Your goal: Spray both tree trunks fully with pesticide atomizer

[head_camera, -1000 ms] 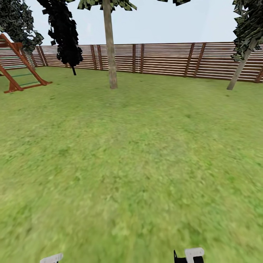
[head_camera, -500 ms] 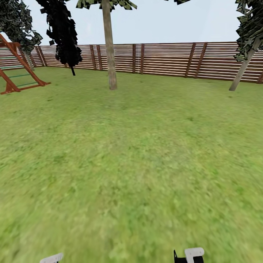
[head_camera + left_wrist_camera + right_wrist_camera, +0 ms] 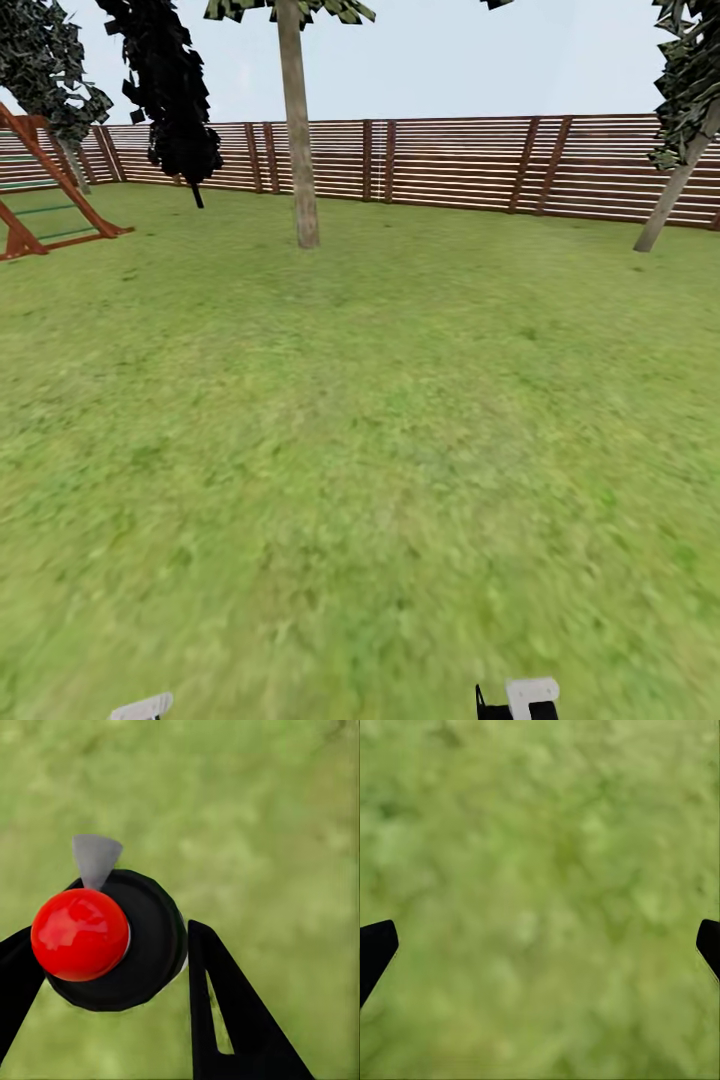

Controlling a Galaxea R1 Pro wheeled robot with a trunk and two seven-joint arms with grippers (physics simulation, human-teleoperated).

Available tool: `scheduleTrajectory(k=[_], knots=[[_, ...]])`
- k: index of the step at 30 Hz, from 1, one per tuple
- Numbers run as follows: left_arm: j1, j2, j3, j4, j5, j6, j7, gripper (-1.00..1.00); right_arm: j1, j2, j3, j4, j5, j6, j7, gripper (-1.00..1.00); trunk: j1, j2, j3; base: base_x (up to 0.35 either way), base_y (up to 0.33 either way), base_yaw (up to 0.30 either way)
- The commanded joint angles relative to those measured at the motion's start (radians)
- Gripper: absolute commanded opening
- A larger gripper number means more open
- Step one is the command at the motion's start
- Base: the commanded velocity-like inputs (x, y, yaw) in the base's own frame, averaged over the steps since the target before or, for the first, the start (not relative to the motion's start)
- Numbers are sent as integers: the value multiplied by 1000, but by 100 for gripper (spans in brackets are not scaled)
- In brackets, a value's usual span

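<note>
Red-topped and dark-bodied, the pesticide atomizer [image 3: 112, 941] sits clamped between the two black fingers [image 3: 232, 1012] of the left gripper [image 3: 105, 975], low and left of centre in the left wrist frame, over blurred green grass. The right gripper [image 3: 540, 945] is spread wide and holds nothing, its dark fingertips [image 3: 373, 949] at the side edges of its frame. In the head view the lawn [image 3: 380, 450] fills the lower frame, a pale tree trunk [image 3: 298, 130] rises upper left of centre, a second leaning trunk [image 3: 672, 190] stands at the upper right, and the slatted wooden fence [image 3: 450, 165] runs behind both.
</note>
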Motion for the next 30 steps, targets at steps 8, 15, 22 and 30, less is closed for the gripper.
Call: scheduleTrajectory(k=[8, 15, 22, 30], knots=[[0, 0, -8, 1, 7, -3, 2, -100, 0, 0, 9, 0, -8, -2, -3, 100, 0, 0, -1, 339, 0, 0], [0, 0, -8, 1, 7, -3, 2, -100, 0, 0, 9, 0, -8, -2, -3, 100, 0, 0, -1, 339, 7, 0], [0, 0, -9, 1, 7, -3, 2, -100, -1, 0, 9, 0, -8, -2, -3, 100, 0, 0, -1, 339, 74, 0], [0, 0, -8, 0, 7, -3, 2, -100, 0, 0, 9, 0, -8, -2, -3, 100, 0, 0, -1, 339, 81, 0]])
